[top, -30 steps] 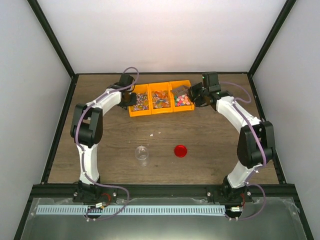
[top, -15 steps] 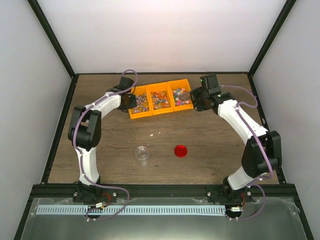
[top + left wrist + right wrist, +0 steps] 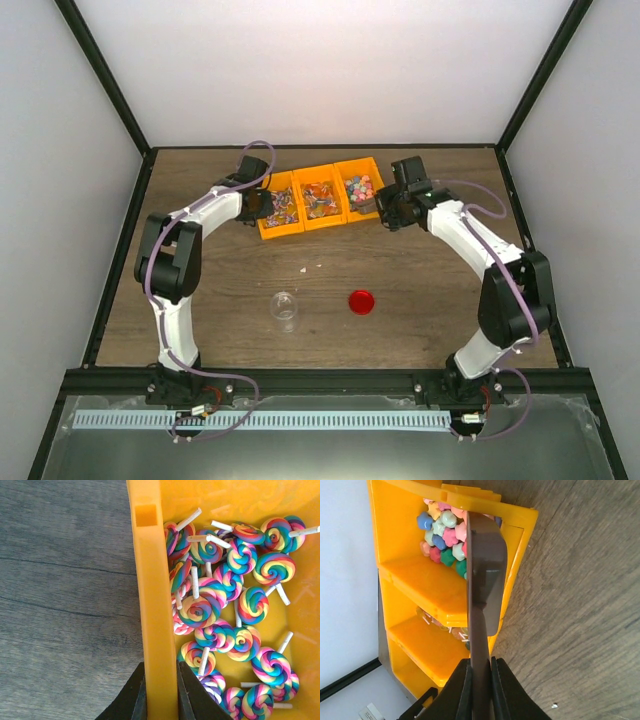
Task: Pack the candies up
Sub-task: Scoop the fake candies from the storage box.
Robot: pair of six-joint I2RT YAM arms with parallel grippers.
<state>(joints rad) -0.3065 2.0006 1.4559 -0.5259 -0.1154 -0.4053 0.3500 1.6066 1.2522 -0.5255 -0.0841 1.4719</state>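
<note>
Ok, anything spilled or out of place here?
Two tiny pale bits lie loose on the table between the orange bins and the clear jar; they look spilled, though too small to identify. Nothing else stands out.

My pincer is clamped on the handle of a brown scoop. The scoop head reaches over the rim of the orange bins, at the end compartment. The candies are piled in that compartment, right up against the scoop head. Wood-grain tabletop is off to the bins' right.
</note>
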